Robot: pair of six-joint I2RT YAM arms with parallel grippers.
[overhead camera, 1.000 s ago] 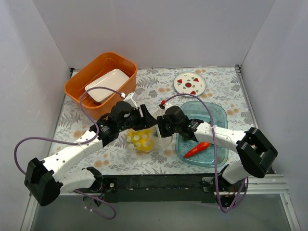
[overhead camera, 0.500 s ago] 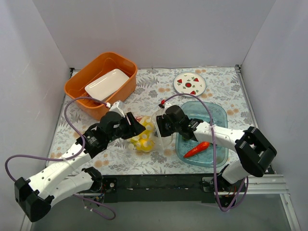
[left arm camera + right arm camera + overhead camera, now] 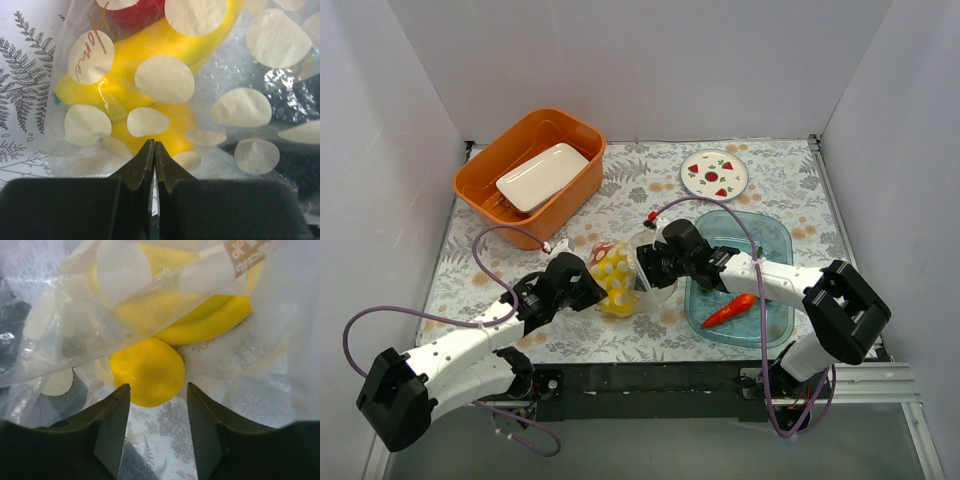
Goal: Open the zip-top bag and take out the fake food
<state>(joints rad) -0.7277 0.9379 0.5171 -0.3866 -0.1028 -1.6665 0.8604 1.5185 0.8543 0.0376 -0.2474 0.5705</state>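
1. left gripper (image 3: 154,148): closed tip to tip, looks pinched on edge of zip-top bag (image 3: 616,278), which lies mid desk (image 3: 650,180) btwn both arms.
2. bag holds fake food (image 3: 130,50): yellow pcs, some red.
3. right gripper (image 3: 157,387): part open at bag mouth, straddling round yellow pc (image 3: 145,371), gripping nothing.
4. red pepper (image 3: 728,311) in blue tray (image 3: 775,232), right of bag.

Light: bright, even overhead; shadows faint and soft.
Glare: white glints on the crinkled zip-top bag (image 3: 280,80), left wrist view.
Focus: both wrist views soft close up.
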